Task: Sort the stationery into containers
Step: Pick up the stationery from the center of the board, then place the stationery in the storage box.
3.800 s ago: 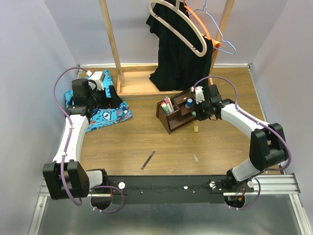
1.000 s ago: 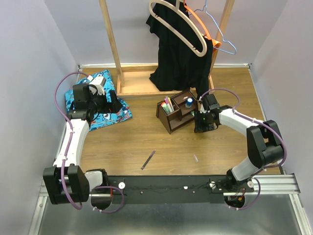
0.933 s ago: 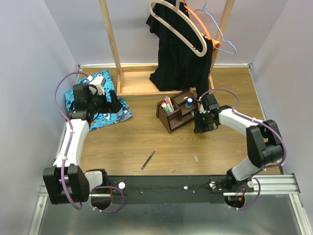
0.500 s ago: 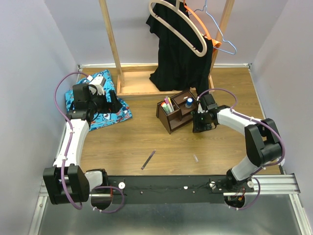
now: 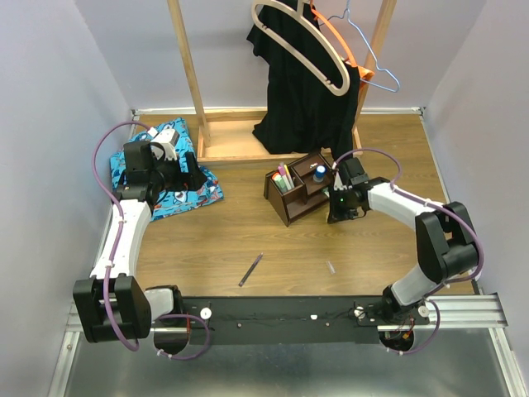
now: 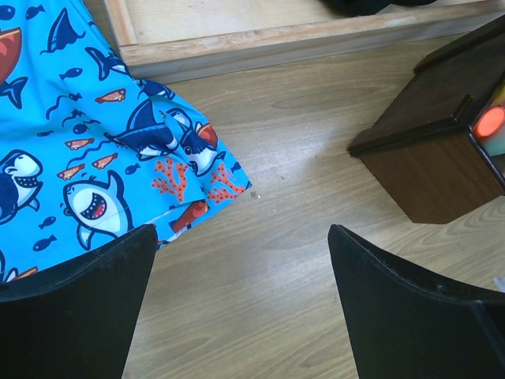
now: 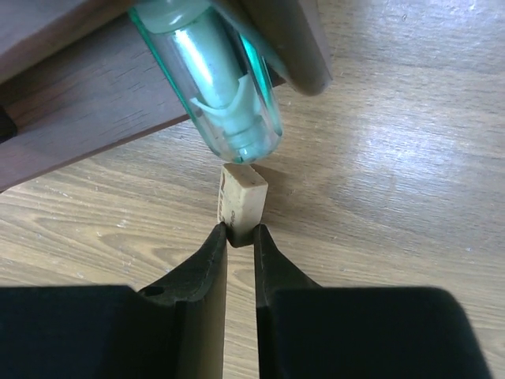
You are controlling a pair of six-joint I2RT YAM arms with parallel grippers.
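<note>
My right gripper (image 7: 241, 233) is shut on the near end of the tan eraser (image 7: 242, 193), which rests on the table. Both fingertips press its sides. Just beyond the eraser, a pale green marker (image 7: 213, 75) juts out from the dark brown organizer (image 7: 79, 103). In the top view the right gripper (image 5: 337, 213) sits at the organizer's (image 5: 299, 198) right side and hides the eraser. Markers (image 5: 283, 176) and a blue bottle (image 5: 319, 173) stand in its slots. A thin purple pen (image 5: 250, 270) lies on the near table. My left gripper (image 6: 241, 268) hangs open and empty over the edge of the blue cloth.
A blue shark-patterned cloth (image 6: 79, 150) lies beneath the left gripper. The light wooden rack base (image 6: 276, 35) runs behind it, with a black garment (image 5: 302, 91) hanging above. A small pale item (image 5: 331, 267) lies near the front. The organizer's corner (image 6: 442, 150) shows an orange cap (image 6: 491, 122).
The right gripper's jaws have closed onto the eraser, and the arm has edged slightly toward the organizer. The left arm has not moved.
</note>
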